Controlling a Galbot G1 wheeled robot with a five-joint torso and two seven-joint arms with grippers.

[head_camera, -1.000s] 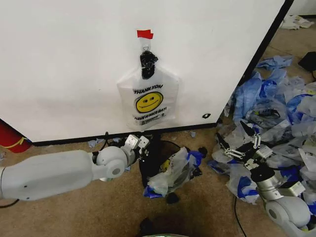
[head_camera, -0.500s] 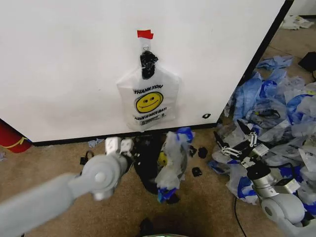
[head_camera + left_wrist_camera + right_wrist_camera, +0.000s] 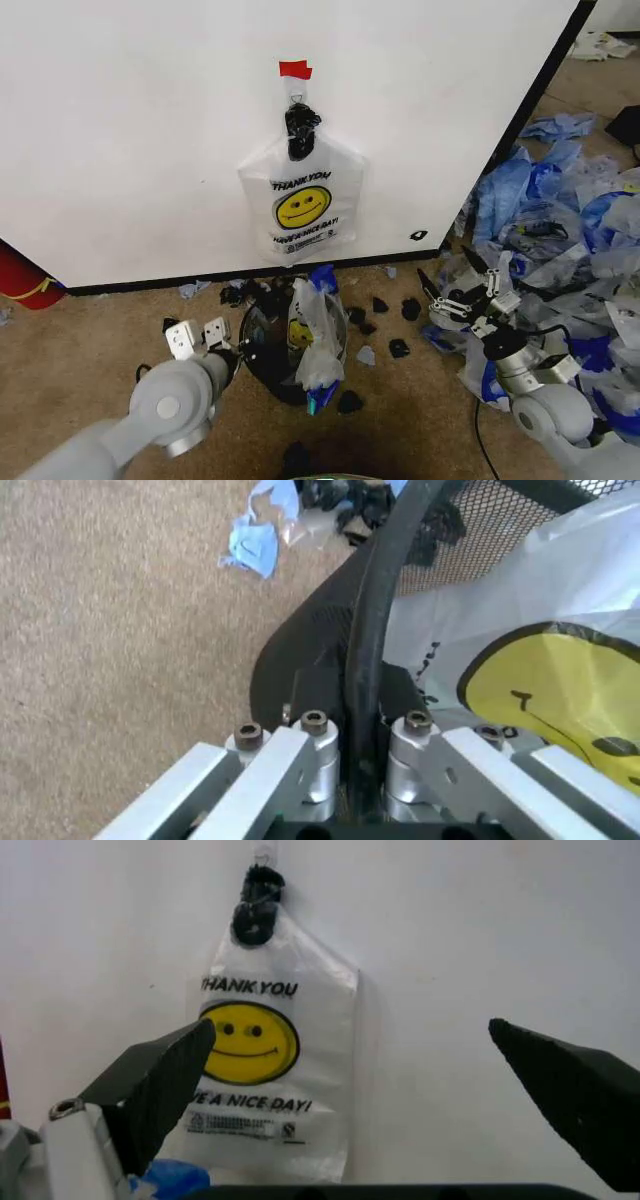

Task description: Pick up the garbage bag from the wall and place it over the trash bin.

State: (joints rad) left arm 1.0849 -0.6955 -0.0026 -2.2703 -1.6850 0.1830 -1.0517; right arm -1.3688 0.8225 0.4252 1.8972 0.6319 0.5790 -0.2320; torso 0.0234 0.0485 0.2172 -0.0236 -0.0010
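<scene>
Here, in the head view, the garbage bag [image 3: 312,335] sits draped in the trash bin [image 3: 262,352] on the carpet below the wall-hung "THANK YOU" bag [image 3: 301,205], the left claw [image 3: 199,336] beside the bin. The left wrist view shows that claw clenched on the bin's rim. From the right wrist, the right claw [image 3: 350,1065] hangs released, facing the hung bag.

One garbage bag [image 3: 313,335], one trash bin [image 3: 262,345], one white smiley bag [image 3: 300,205] on the wall, two grippers.
</scene>
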